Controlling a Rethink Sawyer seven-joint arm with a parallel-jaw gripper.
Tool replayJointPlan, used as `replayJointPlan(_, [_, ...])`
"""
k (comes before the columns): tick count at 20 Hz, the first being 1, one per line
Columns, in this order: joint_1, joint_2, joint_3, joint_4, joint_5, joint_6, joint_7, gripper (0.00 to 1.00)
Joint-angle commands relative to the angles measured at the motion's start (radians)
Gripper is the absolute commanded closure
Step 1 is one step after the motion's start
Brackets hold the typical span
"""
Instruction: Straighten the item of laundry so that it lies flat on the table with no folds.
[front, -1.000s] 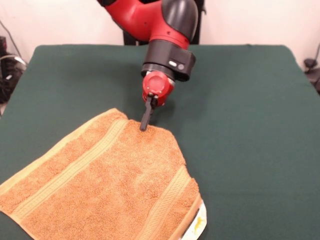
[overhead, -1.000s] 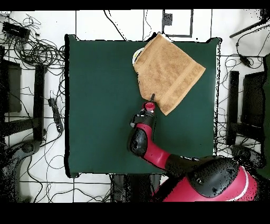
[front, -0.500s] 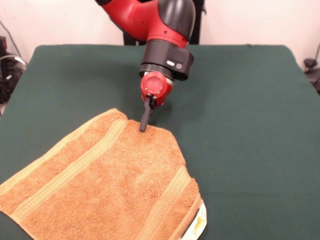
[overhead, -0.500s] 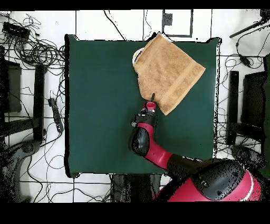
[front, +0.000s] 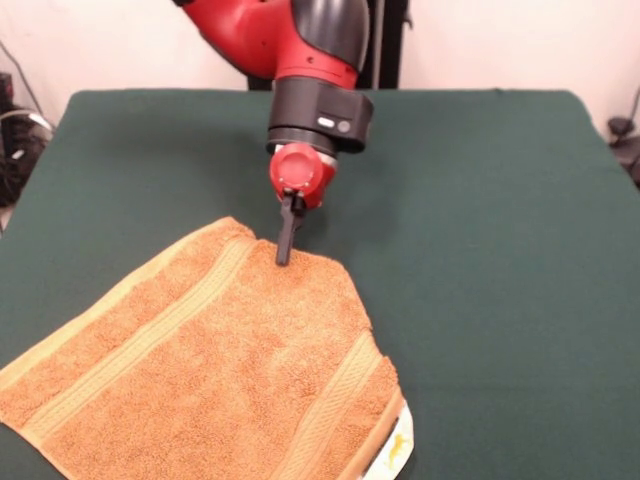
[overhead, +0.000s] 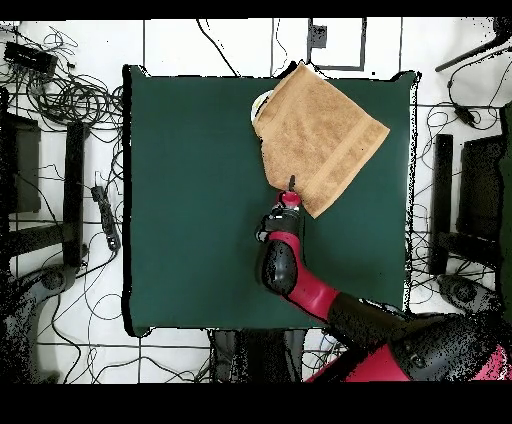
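Note:
The item of laundry (front: 220, 360), an orange-tan towel with woven stripe bands, lies spread on the near left part of the green table (front: 480, 200). Its far corner looks turned under, which leaves a short slanted edge. My gripper (front: 283, 258) points down at that edge, and its thin black fingers are shut together with their tips on the towel's rim. From above, the towel (overhead: 320, 130) sits skewed at the table's (overhead: 190, 200) upper right, and the gripper (overhead: 291, 184) meets its lower edge. A small white patch (front: 397, 448) peeks out under the near right corner.
Bare green cloth stretches to the right of the towel and behind it. The towel's near edge reaches the table's edge. Cables (overhead: 70, 95) and dark stands (overhead: 40, 190) lie on the floor around the table.
The arm's wrist has swung slightly to the left above the towel. The fingertips stay at the same spot on the towel's far edge, and the towel has not moved.

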Motion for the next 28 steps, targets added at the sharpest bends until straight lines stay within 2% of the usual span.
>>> replayJointPlan(1, [0.128, 0.319, 0.315, -0.512, 0.174, 0.842, 0.056, 0.00])
replayJointPlan(13, [0.118, 0.344, 0.335, -0.529, 0.118, 0.844, 0.076, 0.00])
replayJointPlan(28, [0.129, 0.356, 0.338, -0.529, 0.112, 0.777, 0.135, 0.00])
